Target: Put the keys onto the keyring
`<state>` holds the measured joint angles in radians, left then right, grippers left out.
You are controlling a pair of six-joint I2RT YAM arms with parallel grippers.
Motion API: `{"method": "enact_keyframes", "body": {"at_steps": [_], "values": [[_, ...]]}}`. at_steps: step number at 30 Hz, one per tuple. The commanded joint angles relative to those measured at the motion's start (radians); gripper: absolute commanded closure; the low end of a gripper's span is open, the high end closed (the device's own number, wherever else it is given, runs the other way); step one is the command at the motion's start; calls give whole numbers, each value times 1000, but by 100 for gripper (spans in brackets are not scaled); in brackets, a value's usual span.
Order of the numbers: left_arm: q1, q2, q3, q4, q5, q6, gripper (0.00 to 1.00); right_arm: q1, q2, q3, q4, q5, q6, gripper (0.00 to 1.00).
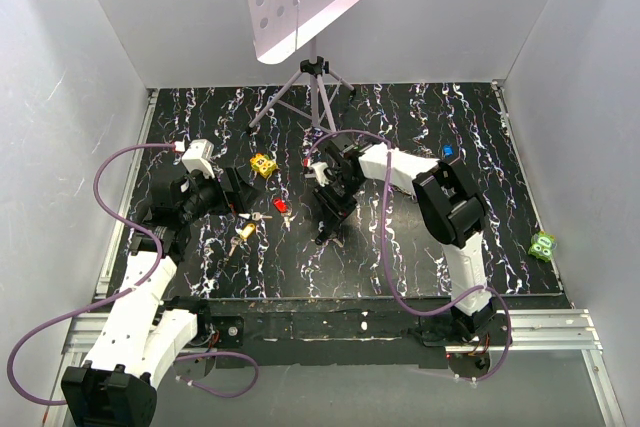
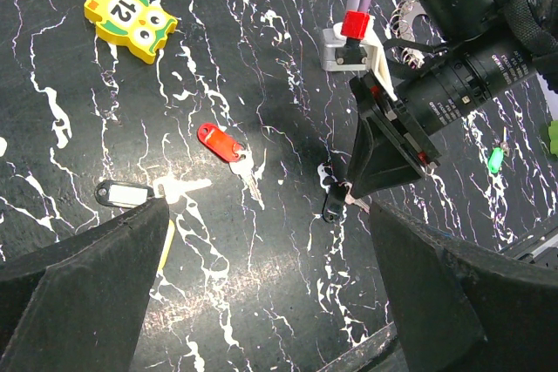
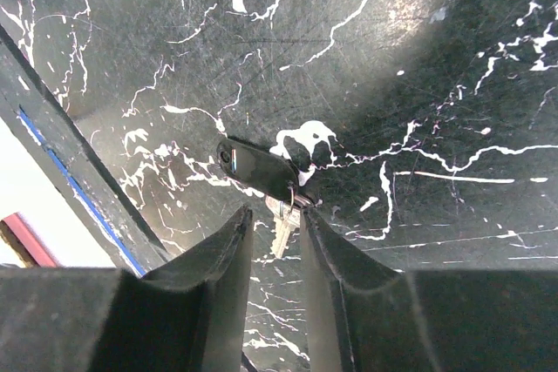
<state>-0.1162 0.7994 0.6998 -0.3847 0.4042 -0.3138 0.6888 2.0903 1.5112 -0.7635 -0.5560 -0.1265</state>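
Observation:
My left gripper (image 2: 261,302) is wide open and empty, high over the table just left of a small cluster of keys. That cluster holds a red-headed key (image 2: 220,143), a black-tagged key (image 2: 122,192) and a yellow one (image 2: 166,246) half hidden by my left finger. My right gripper (image 3: 275,215) points down at another black-tagged key (image 3: 257,169). Its jaws stand narrowly apart on either side of the silver blade (image 3: 281,231). The right finger touches the key and a gap shows on the left. A jagged silver ring (image 2: 408,23) peeks out behind the right arm.
A yellow owl block (image 1: 263,165) lies behind the key cluster. A green key (image 2: 495,159) lies beyond the right arm and a blue key (image 1: 448,151) by its elbow. A green owl block (image 1: 542,245) sits far right. A tripod (image 1: 315,97) stands at the back.

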Motion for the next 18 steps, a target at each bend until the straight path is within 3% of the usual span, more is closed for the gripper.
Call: {"method": "enact_keyframes", "body": {"at_steps": [1,15,18], "values": [[-2,-8,26,4,5,15,0,5,25,43,-22,-12,10,66],[-2,-9,26,6,7,15,0,3,43,47,-26,-2,16,78],[-2,-8,24,4,8,15,0,5,42,47,-26,-5,15,85]]}}
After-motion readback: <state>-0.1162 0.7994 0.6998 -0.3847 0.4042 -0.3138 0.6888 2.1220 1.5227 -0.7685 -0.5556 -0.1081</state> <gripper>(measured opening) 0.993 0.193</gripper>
